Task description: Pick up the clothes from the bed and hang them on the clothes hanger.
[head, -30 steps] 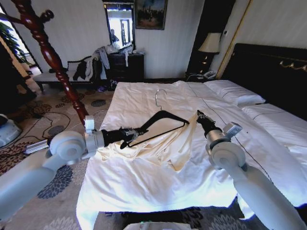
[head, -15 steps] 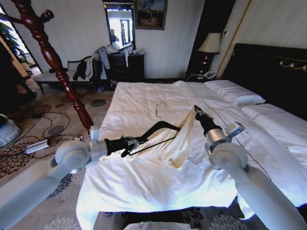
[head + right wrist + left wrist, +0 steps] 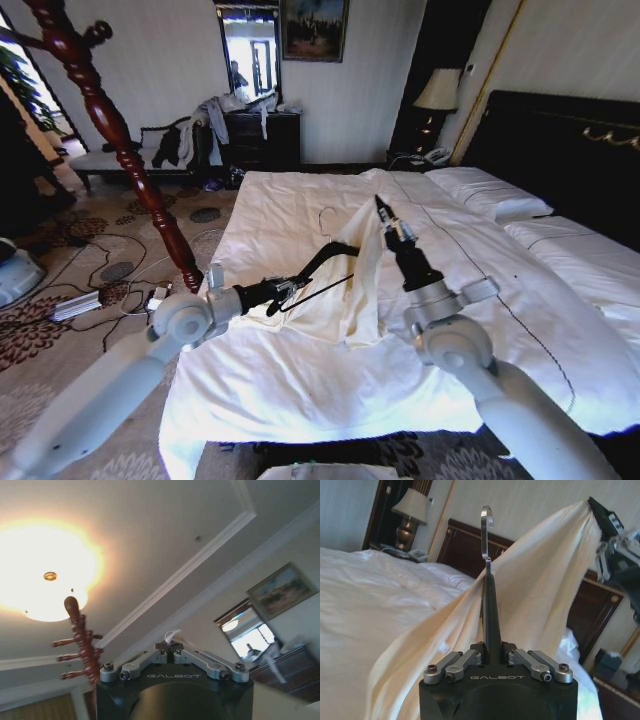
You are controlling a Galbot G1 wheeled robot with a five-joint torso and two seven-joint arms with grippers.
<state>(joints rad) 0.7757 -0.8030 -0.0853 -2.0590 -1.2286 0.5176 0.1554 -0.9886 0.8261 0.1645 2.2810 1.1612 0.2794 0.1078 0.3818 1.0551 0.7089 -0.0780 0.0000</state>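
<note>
The pale cream-yellow clothes [image 3: 358, 285] hang as a raised peak above the bed [image 3: 280, 390], one corner pinched in my right gripper [image 3: 382, 208], which is shut on the fabric and points up. My left gripper [image 3: 280, 292] holds the end of the black clothes hanger [image 3: 325, 258]. The hanger's far shoulder sits under the lifted cloth, and its silver hook [image 3: 325, 214] shows beyond. In the left wrist view the clothes hanger [image 3: 491, 615] stands edge-on from my left gripper [image 3: 491, 655], with the clothes [image 3: 545, 590] draped beside it. In the right wrist view my right gripper [image 3: 171, 647] pinches a scrap of pale fabric.
A reddish-brown turned wooden pole [image 3: 118, 135] stands by the bed's left side, over carpet with cables [image 3: 110, 290]. A bench and dresser with grey and dark garments [image 3: 200, 125] stand at the back wall. White pillows [image 3: 490, 190] and the black headboard [image 3: 560, 140] lie to the right.
My right gripper has risen and swung left, pulling the clothes up into a taller peak. My left gripper has lowered the hanger and moved it rightward, so its shoulder now lies under the cloth.
</note>
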